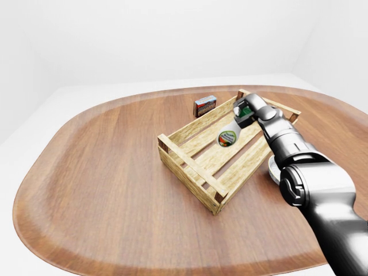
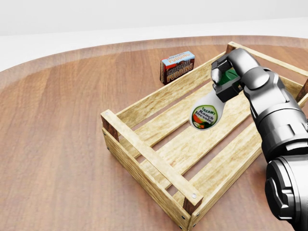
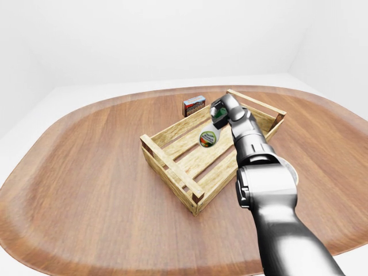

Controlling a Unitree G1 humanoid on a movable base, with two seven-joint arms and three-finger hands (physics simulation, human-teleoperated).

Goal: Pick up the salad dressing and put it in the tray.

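The salad dressing (image 2: pixel 204 114) is a white bottle with a green cap and a ranch label. My right hand (image 2: pixel 226 79) is shut round its cap end and holds it tilted, bottom down and to the left, over the inside of the wooden slatted tray (image 2: pixel 144 149). I cannot tell whether the bottle's bottom touches the slats. The same hold shows in the left-eye view, with the bottle (image 1: pixel 227 138) under the hand (image 1: pixel 246 112). My right arm reaches in from the bottom right. My left hand is not in view.
A chocolate pudding box (image 2: pixel 177 66) stands on the round wooden table (image 1: pixel 98 172) just beyond the tray's upper left wall. A white round object (image 1: pixel 272 171) lies on the table to the right of the tray, partly hidden by my forearm.
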